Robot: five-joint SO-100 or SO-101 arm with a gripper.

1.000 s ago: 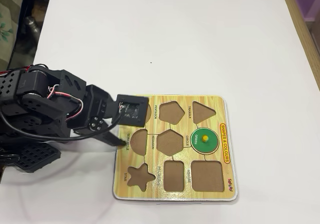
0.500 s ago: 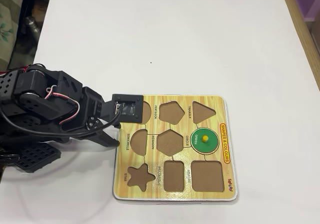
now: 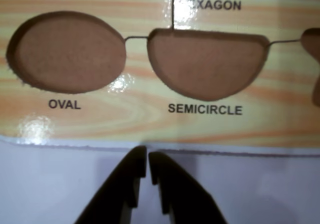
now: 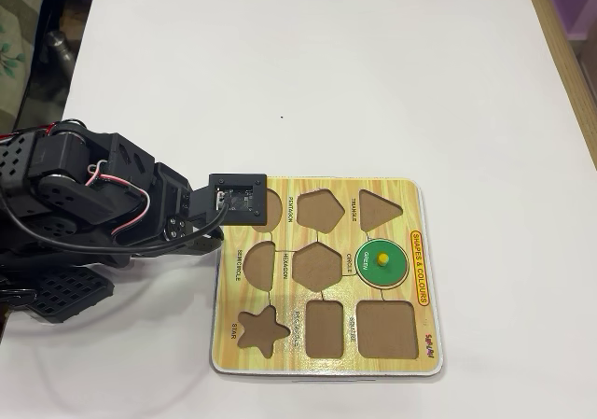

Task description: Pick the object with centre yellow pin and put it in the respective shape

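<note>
Down at six o'clock in the wrist view, the gripper (image 3: pixel 148 156) has its two dark fingers pressed nearly together with nothing between them, hovering over white table (image 3: pixel 50 184) just short of the puzzle board (image 3: pixel 150 124) edge. Beyond it, at twelve o'clock, sit two empty recesses: the semicircle recess (image 3: pixel 205 64) and, toward ten o'clock, the oval recess (image 3: pixel 67 52). Overhead, the arm (image 4: pixel 93 204) reaches from nine o'clock over the board's left edge. One piece is seated, the green circle (image 4: pixel 381 262) with its yellow pin (image 4: pixel 383 264), at the board's three o'clock side. Eight recesses stand empty, counting one partly hidden under the wrist.
</note>
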